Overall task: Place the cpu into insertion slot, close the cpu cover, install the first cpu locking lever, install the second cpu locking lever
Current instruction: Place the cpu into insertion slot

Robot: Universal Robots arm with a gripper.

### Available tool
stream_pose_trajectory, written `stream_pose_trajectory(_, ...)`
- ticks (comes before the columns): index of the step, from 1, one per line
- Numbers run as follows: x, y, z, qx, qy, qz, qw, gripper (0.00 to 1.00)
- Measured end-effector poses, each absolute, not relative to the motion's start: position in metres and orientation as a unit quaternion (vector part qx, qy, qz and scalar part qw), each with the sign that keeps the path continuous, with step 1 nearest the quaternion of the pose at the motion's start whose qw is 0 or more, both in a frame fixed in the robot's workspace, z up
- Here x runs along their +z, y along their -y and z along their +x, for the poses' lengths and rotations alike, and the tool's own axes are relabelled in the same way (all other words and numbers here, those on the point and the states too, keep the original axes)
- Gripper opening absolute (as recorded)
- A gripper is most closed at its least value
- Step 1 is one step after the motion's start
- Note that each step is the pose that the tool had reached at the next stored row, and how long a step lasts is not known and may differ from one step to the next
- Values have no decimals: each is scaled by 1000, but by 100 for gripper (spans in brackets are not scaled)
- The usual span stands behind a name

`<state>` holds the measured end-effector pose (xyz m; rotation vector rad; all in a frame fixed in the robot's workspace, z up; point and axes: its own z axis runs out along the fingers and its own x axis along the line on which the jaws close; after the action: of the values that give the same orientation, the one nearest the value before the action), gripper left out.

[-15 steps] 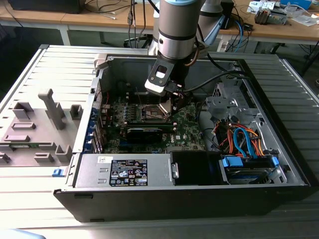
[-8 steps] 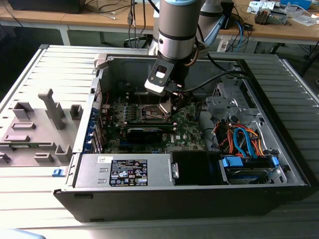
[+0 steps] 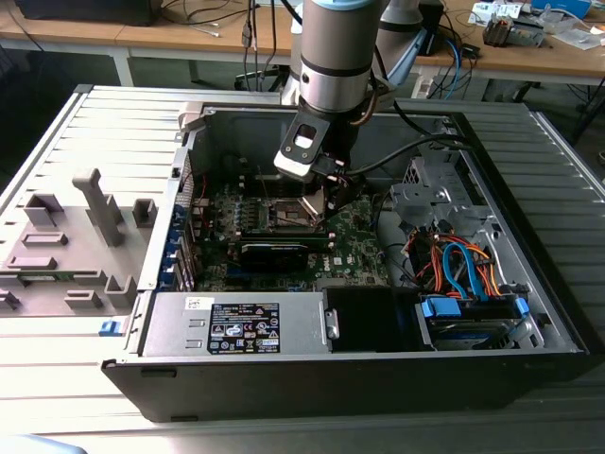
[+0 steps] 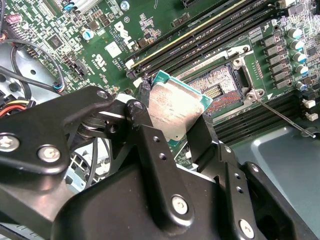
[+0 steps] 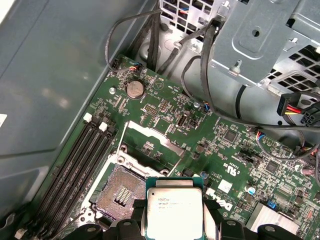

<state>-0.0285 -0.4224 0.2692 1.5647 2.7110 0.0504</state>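
The cpu (image 4: 175, 107), a flat square chip with a silver-grey top, is tilted and held just beside and above the insertion slot (image 4: 220, 87). My gripper (image 4: 172, 122) is shut on it, with black fingers (image 4: 146, 131) on two opposite edges. In the first wrist view the cpu (image 5: 174, 212) hangs next to the bare, dark insertion slot (image 5: 121, 192). The cpu cover (image 5: 150, 136) stands swung up off the socket, and a thin locking lever (image 4: 285, 117) sticks out free. In the exterior view the gripper (image 3: 321, 197) hovers over the insertion slot (image 3: 286, 210) inside the open computer case.
Long memory slots (image 5: 75, 165) run beside the socket. A black card (image 3: 284, 253) lies just in front of it. The power supply (image 3: 236, 326) and a drive bay with blue and orange cables (image 3: 463, 270) line the case front. A grey fixture plate (image 3: 66, 246) sits at the exterior view's left.
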Motion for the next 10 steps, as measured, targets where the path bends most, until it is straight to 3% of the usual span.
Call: stream_pose_trajectory(10,269,422,-29,16,-865,502,6,55)
